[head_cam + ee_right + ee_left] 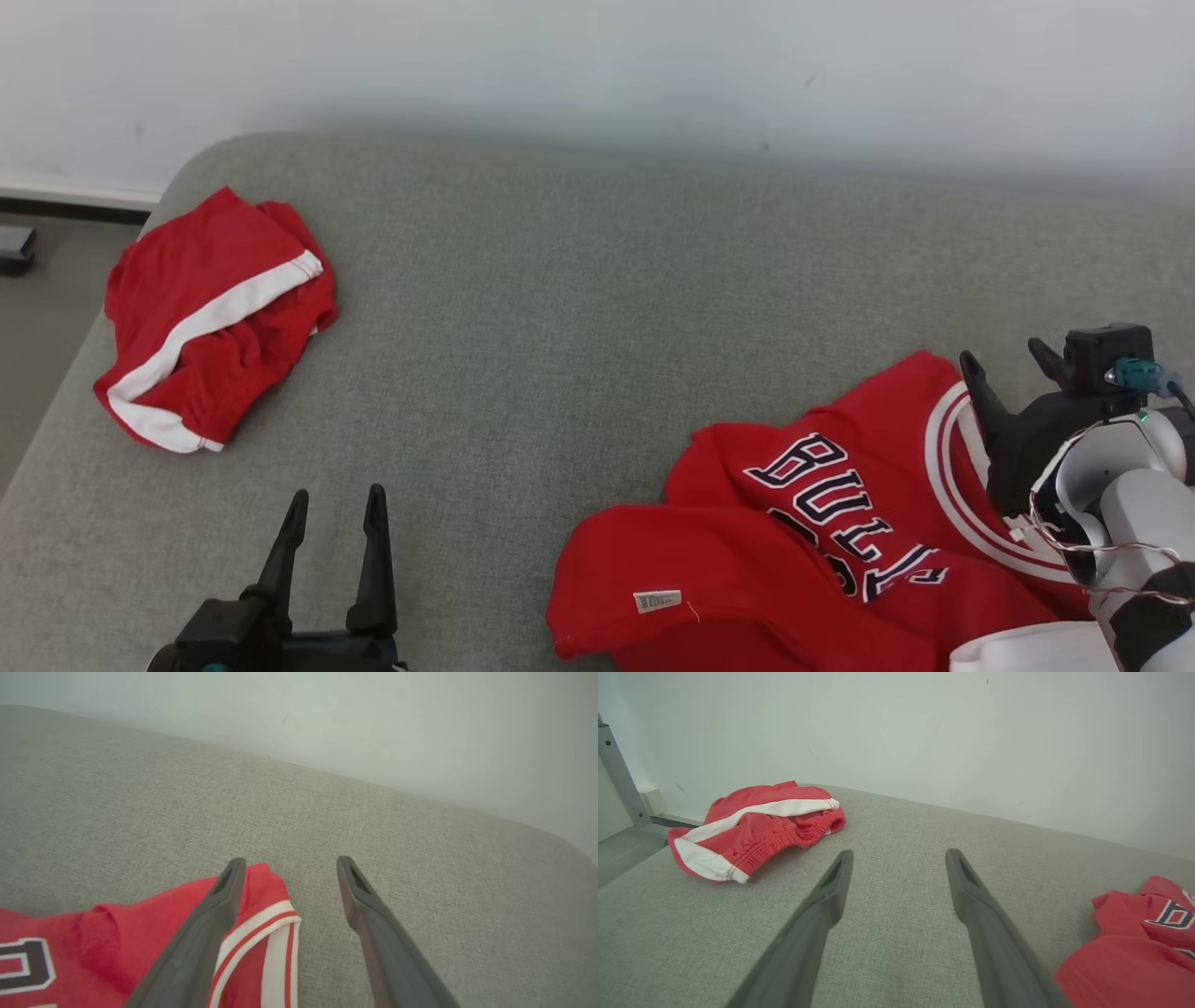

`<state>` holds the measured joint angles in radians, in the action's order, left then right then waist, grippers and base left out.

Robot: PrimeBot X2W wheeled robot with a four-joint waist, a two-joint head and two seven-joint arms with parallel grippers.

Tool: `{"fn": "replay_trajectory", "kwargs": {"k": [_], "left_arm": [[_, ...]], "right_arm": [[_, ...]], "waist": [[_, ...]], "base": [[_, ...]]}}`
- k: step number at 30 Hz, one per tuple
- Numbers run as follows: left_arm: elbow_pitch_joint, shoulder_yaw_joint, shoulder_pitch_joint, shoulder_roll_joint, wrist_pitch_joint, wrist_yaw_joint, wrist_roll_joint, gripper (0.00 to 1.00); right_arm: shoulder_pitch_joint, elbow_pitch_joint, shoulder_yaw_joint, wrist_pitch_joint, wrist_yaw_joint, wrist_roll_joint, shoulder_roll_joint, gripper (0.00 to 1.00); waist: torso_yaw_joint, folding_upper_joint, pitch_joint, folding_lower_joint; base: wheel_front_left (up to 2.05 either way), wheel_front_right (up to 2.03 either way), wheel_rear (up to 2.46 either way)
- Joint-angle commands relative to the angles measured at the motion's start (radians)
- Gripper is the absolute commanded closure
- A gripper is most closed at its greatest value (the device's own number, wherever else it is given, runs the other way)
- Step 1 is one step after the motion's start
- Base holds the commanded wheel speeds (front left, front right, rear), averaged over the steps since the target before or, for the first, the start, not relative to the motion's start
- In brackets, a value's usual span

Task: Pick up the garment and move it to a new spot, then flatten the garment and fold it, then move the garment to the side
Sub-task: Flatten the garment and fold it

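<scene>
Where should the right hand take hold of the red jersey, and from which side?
Probably the white-striped trim at the far corner of the red jersey, coming down from above with the open right hand, which hovers over it. That hem lies exposed at the cloth's edge on the grey cushion, easier to pinch than the flat body.

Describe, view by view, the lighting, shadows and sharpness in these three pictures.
Head view: soft, even light, no glare; the red shorts cast only a faint shadow on the grey cushion. Left wrist view: the left tool blurs toward the bottom edge. Right wrist view: the cushion's far edge looks hazy behind the right tool.
</scene>
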<state>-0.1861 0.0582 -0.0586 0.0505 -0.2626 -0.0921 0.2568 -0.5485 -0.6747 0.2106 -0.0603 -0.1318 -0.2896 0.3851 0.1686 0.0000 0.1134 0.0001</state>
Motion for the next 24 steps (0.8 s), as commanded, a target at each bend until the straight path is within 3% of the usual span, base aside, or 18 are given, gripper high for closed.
{"fn": "replay_trajectory", "kwargs": {"k": [1,14,15,16,24], "left_arm": [[0.005,0.001,-0.016,0.0,-0.003,0.003,0.01,0.0],[-0.007,0.026,-0.053,0.0,-0.003,0.006,0.011,0.0],[-0.008,0.026,-0.053,0.0,-0.003,0.006,0.01,0.0],[-0.009,0.026,-0.052,0.0,-0.003,0.005,0.009,0.0],[-0.01,0.034,-0.052,0.0,-0.003,0.002,0.008,0.0]], "right_arm": [[-0.025,-0.042,0.01,-0.002,0.002,-0.018,-0.005,0.0],[-0.109,-0.32,0.105,-0.018,0.002,-0.097,-0.033,0.01],[-0.112,-0.333,0.113,-0.021,0.002,-0.107,-0.035,0.45],[-0.117,-0.34,0.12,-0.021,0.002,-0.122,-0.036,1.0],[-0.251,-0.341,0.135,0.094,0.002,-0.188,0.03,1.0]], "waist": [[0.023,0.0,0.033,-0.0001],[0.029,0.0,0.054,-0.0001],[0.028,0.0,0.052,-0.0001],[0.027,0.0,0.05,-0.0001],[0.024,0.0,0.047,-0.0001]], "base": [[0.0,0.0,0.0],[0.0,0.0,0.0],[0.0,0.0,0.0],[0.0,0.0,0.0],[0.0,0.0,0.0]]}}
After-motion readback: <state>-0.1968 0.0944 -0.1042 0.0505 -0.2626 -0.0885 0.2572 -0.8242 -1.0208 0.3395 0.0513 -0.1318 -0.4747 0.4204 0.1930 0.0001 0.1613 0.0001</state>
